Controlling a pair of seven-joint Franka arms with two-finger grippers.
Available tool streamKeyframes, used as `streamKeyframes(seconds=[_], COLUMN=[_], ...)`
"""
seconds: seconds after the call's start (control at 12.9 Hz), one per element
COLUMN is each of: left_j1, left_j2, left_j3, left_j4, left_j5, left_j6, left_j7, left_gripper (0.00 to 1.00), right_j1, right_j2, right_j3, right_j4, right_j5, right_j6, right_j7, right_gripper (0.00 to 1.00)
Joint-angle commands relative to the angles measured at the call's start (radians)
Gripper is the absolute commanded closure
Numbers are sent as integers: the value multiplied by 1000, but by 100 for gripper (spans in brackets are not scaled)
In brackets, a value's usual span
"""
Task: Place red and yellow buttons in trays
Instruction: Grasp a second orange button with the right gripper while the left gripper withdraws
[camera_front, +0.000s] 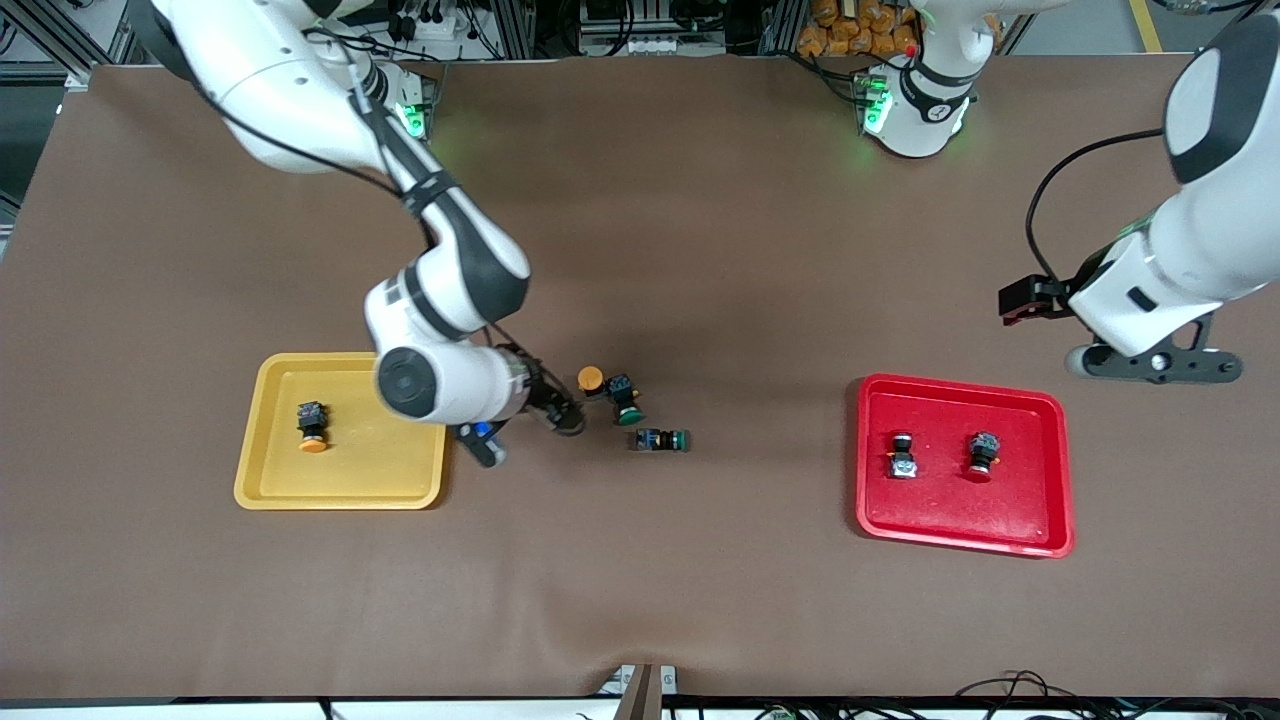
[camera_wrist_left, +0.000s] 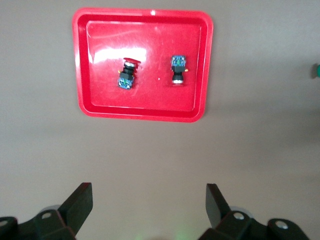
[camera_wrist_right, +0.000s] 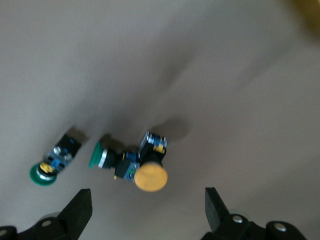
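Landmark: the yellow tray (camera_front: 262, 430). One orange-capped button (camera_front: 312, 427) already lies in it. Well apart, toward the left arm's end of the bench (camera_front: 700, 250), the red tray (camera_front: 1050, 480) holds both red-capped buttons (camera_front: 903, 455), lying near each other. The remaining orange-capped button (camera_front: 592, 380) lies on the bench just off the yellow tray's rim on that same side, touching a green-capped switch (camera_front: 627, 404); a second green-capped switch (camera_front: 660, 440) lies close by, apart from the pair and nearer the front camera. The right gripper (camera_front: 530, 430) hovers between the yellow tray and this cluster, jaws spread wide and empty; in its wrist view the orange cap (camera_wrist_right: 150, 176) sits between the open jaws. The left gripper (camera_front: 1150, 362) moves above the bench beside the red tray, jaws likewise wide and empty. Handling judgement: the button looks small, light, rigid plastic; the round cap would likely slip or roll, so the squarer black-and-blue body is the better hold, taken clear of the green neighbour, which may get dragged along. No legible brand, label or writing on trays or buttons.
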Motion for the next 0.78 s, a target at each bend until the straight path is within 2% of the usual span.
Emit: streamKeyframes(seconds=[0.0, 0.23, 0.47, 0.54, 0.7], left_j1=[16, 63, 63, 61, 59], left_j2=[-91, -194, -305, -317, -308], left_j3=[16, 10, 16, 9, 9], left_j4=[34, -63, -240, -271, -271], left_j5=[-69, -92, -95, -97, -98], left_j6=[-46, -50, 20, 32, 42], left_j7=[7, 3, 0, -9, -13], left_gripper=[0, 0, 0, 0, 0], right_j1=[27, 70, 95, 99, 112], right_j2=[-10, -4, 7, 10, 22], right_j3=[-12, -12, -15, -18, -18], right_j4=[-37, -69, -92, -93, -103], right_j5=[-35, -96, -115, -116, -148], right_j6=[22, 89, 153, 154, 169], right_j7=[43, 119, 152, 153, 153], right_gripper=[0, 0, 0, 0, 0])
